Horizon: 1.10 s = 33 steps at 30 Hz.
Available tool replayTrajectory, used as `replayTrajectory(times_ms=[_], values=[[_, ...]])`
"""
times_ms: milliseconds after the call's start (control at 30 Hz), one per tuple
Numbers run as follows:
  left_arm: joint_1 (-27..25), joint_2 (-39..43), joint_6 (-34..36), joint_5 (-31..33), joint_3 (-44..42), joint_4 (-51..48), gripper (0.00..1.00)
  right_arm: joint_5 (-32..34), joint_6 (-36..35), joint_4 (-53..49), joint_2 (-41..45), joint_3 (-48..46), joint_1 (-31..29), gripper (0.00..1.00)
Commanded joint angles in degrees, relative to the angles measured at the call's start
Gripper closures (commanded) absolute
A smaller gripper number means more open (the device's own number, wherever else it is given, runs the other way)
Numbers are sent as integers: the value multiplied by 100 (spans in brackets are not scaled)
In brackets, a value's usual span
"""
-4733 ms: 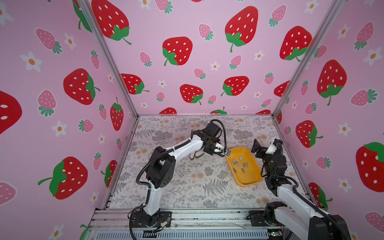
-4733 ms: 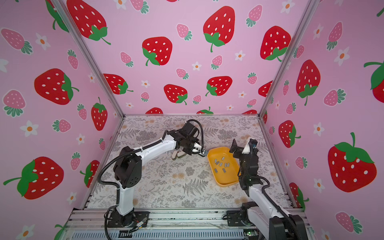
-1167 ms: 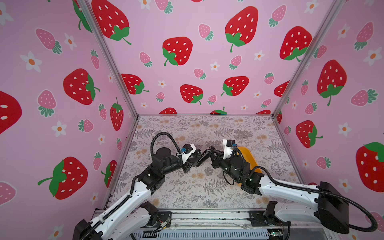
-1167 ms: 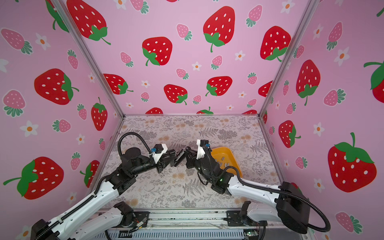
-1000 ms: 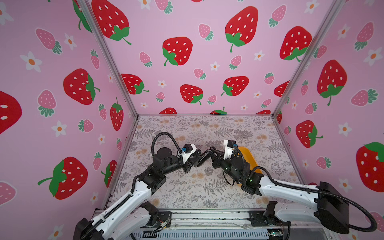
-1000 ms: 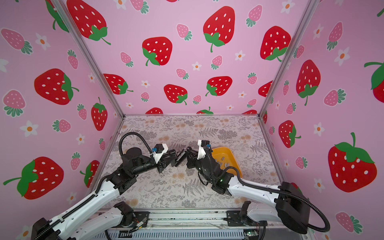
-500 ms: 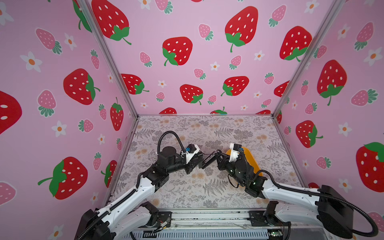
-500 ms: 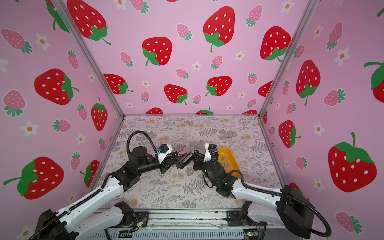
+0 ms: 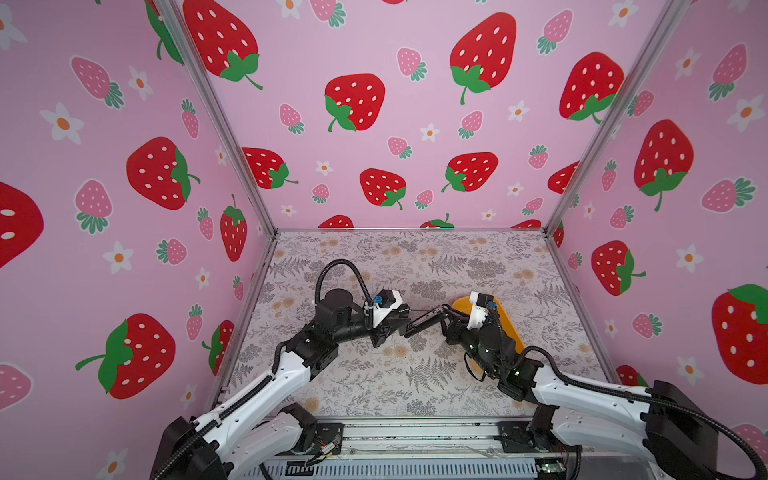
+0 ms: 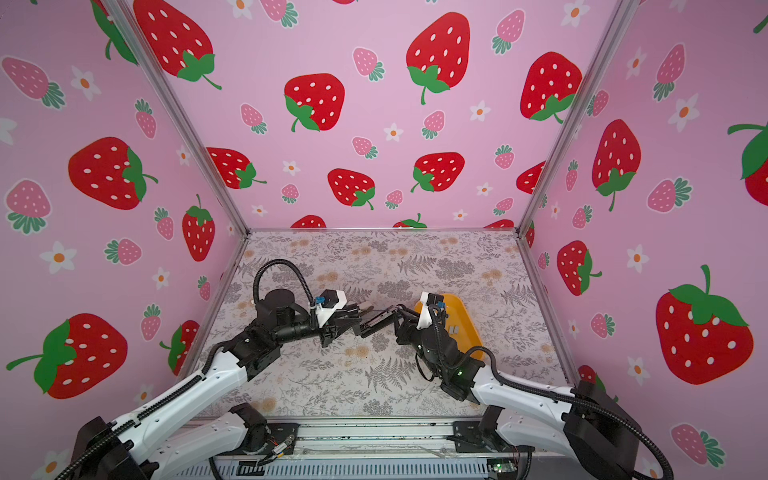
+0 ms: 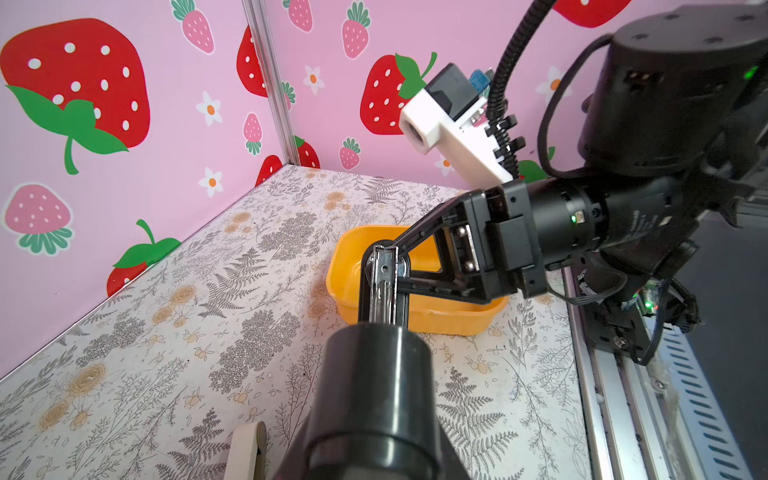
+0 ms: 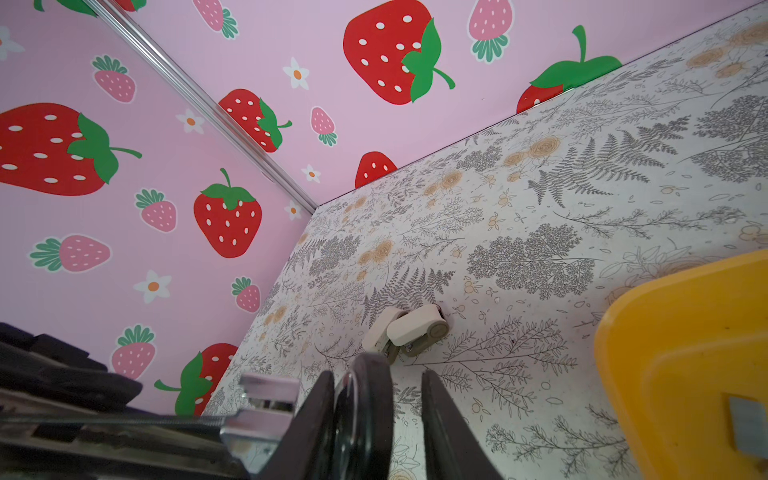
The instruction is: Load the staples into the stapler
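A black stapler (image 9: 422, 322) (image 10: 374, 322) with a metal staple channel (image 11: 384, 286) hangs in the air between the arms. My left gripper (image 9: 405, 323) is shut on its rear end, and the stapler's round body hides the jaws in the left wrist view. My right gripper (image 12: 378, 378) (image 9: 436, 316) stands open at the front end. The stapler's black tip rests against one finger (image 12: 320, 399), with a gap to the other. Grey strips of staples (image 10: 453, 329) (image 12: 748, 428) lie in the yellow tray (image 10: 467, 316) (image 11: 345, 257).
A small whitish stapler (image 12: 409, 330) (image 11: 249, 453) lies open on the floral table below the grippers. The yellow tray (image 9: 509, 328) sits right of centre, partly under my right arm. Pink strawberry walls close in the left, right and back sides.
My right gripper's jaws have parted from shut. Both wrists and the black stapler have shifted a little to the right, towards the tray.
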State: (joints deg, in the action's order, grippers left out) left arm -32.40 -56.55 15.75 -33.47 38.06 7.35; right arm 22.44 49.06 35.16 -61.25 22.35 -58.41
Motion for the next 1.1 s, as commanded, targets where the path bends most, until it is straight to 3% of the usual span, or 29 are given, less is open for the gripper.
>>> replayTrajectory(times_ms=[0, 233, 367, 467, 633, 733, 867, 967, 1067], values=[[41, 302, 247, -510, 323, 351, 100, 398, 58, -338, -13, -229, 243, 63], [111, 484, 279, -608, 251, 500, 100, 144, 147, -259, 24, -442, 414, 61], [198, 602, 257, -590, 177, 589, 100, -184, 178, -241, -14, -479, 506, 57], [272, 507, 388, -430, 234, 441, 100, -696, -188, 106, 30, -530, 538, 50], [295, 255, 794, -541, 53, 679, 100, -1852, -157, 793, 481, -636, 542, 41], [292, 187, 932, -570, -115, 979, 100, -2044, 30, 602, 793, -526, 555, 41], [296, 10, 1219, -409, 15, 651, 100, -2116, 167, 527, 1356, -679, 663, 38], [296, -28, 1395, -462, 43, 517, 100, -2015, -205, 535, 1684, -793, 690, 35], [297, -36, 1599, -757, 145, 217, 100, -2375, -1418, 434, 1915, -595, 691, 39]])
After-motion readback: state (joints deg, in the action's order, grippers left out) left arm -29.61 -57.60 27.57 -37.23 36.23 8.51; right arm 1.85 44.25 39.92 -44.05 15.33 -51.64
